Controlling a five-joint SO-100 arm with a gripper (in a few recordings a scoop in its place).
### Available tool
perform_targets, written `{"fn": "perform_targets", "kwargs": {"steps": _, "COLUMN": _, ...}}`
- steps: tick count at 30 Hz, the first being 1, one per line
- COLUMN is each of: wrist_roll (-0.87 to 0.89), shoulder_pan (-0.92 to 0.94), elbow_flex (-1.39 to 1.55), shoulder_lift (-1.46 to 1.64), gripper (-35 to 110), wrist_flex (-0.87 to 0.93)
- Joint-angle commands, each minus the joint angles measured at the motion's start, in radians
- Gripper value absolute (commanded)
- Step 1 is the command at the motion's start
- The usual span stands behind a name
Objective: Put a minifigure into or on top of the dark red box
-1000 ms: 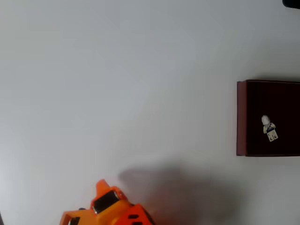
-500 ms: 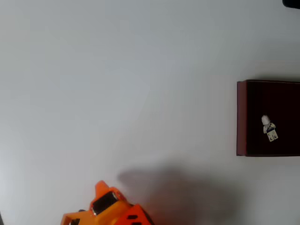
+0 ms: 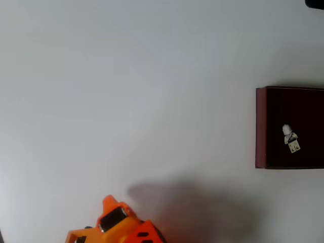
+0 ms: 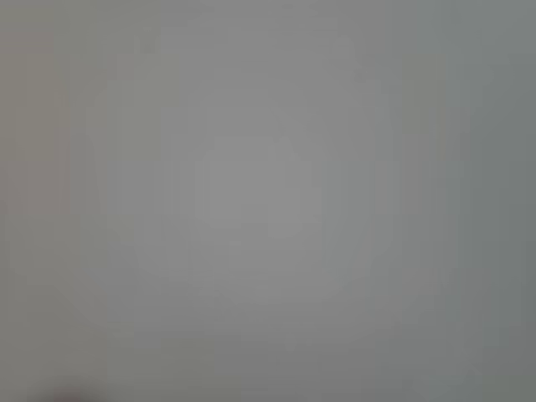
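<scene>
In the overhead view the dark red box (image 3: 260, 126) sits at the right edge, cut off by the frame, its interior nearly black. The tiny white minifigure (image 3: 290, 138) lies inside it on the dark floor, head toward the top of the picture. My orange arm (image 3: 119, 225) pokes in at the bottom edge, left of centre, far from the box. Its pointed end faces up-left, and I cannot make out whether the fingers there are open or shut. The wrist view is a blurred, even grey.
The white table (image 3: 142, 91) stretches bare between the arm and the box. The arm's soft shadow (image 3: 192, 207) falls to its right. A small dark object (image 3: 315, 3) shows at the top right corner.
The arm has slipped very slightly down and left at the bottom edge. The box and the minifigure have not moved.
</scene>
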Motion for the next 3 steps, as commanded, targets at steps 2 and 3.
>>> {"fn": "perform_targets", "kwargs": {"steps": 2, "wrist_roll": 0.002, "shoulder_pan": -0.021, "elbow_flex": -0.021, "shoulder_lift": 0.015, "gripper": 0, "wrist_flex": 0.032}}
{"fn": "perform_targets", "kwargs": {"steps": 3, "wrist_roll": 0.002, "shoulder_pan": -0.021, "elbow_flex": -0.021, "shoulder_lift": 0.015, "gripper": 0, "wrist_flex": 0.032}}
